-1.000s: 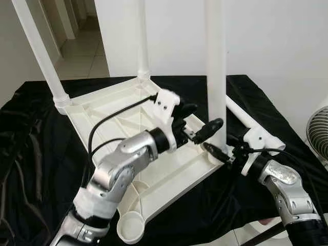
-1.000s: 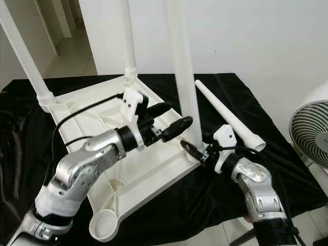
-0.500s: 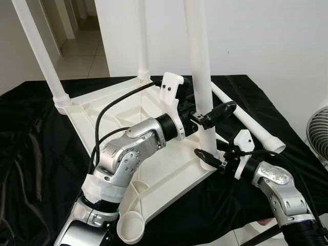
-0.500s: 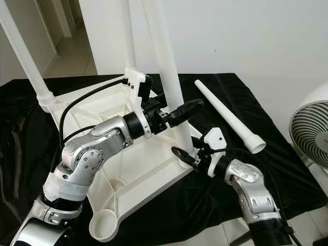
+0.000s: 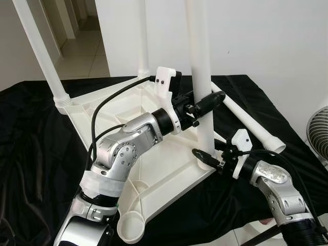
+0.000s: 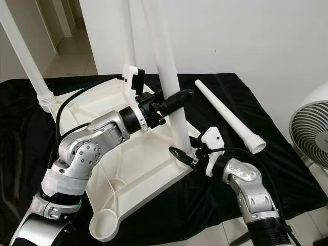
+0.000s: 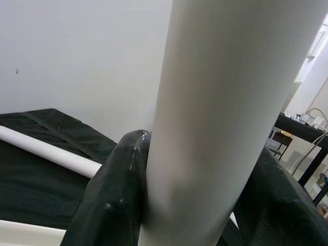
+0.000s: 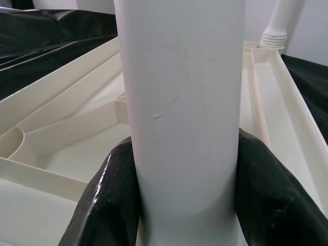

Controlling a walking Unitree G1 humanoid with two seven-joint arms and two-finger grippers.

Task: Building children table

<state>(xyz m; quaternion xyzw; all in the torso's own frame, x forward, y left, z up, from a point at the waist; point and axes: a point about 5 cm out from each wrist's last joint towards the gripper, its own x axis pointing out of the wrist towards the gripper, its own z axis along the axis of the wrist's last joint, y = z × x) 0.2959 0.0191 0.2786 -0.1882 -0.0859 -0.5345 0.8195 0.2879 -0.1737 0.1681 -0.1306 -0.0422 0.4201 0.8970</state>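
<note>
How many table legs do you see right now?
4: two standing in the tabletop's far corners, one upright gripped by the left gripper and right gripper, one loose on the black cloth.

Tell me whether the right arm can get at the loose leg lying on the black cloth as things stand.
Probably not yet: the right gripper is clamped on the upright leg at its base. The loose leg lies close beyond it with nothing between, so once released it looks reachable.

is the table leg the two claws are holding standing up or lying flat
Standing upright. The table leg rises from a corner of the upturned tabletop, with the left claw shut on its shaft and the right claw shut at its base.
</note>
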